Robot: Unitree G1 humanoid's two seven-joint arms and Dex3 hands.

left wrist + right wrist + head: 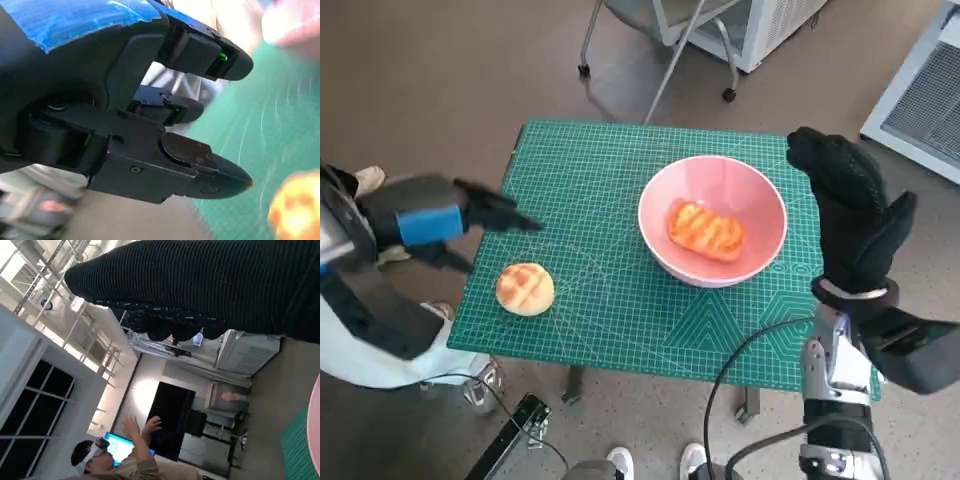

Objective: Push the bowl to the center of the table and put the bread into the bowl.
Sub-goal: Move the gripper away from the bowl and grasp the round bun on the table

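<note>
One desk (620, 320) is seen, covered by one green cutting mat (590, 200). One pink bowl (665, 200) is counted on it, toward the right edge. Two pieces of bread are counted: one flat toasted piece (706, 229) inside the bowl and one round bun (525, 288) near the left front corner. Two hands are shown, one left hand (470, 218) and one right hand (855, 210). One wheeled chair (660, 30) is seen beyond the far edge, and one person (120, 460) is counted in the right wrist view.

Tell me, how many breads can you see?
2. One bread lies inside the pink bowl. The other, a round bun, sits on the green mat near the left hand. None seems hidden.
</note>
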